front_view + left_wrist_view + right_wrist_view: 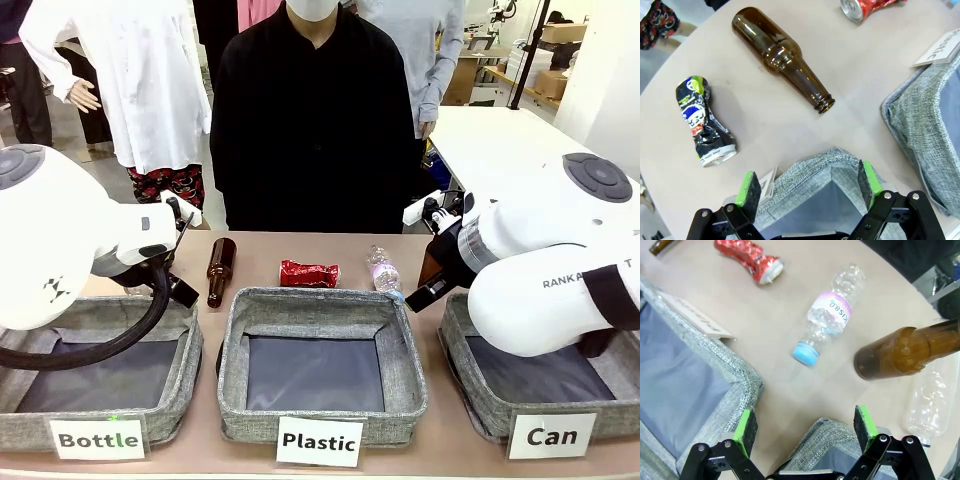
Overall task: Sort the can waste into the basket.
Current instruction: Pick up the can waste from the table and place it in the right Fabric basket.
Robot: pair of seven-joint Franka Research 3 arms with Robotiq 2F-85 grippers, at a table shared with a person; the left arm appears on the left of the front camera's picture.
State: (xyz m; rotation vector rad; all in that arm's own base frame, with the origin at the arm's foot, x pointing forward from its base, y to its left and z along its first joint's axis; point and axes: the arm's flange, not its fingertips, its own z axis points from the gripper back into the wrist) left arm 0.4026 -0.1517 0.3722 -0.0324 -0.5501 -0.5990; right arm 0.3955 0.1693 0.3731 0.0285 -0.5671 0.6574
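Behind the Plastic basket (320,297), red can (309,272) on its side, long axis left-right; both jaws released.

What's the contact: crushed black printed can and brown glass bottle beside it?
Apart: left wrist view shows bare table between crushed black printed can and brown glass bottle.

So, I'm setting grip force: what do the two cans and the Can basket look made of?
Red can: thin metal, probably aluminium, glossy; crumpled with bright glints. Dark can: thin printed metal, dented, with a silvery end rim. Can basket: grey woven fabric, matte, with darker smooth lining.
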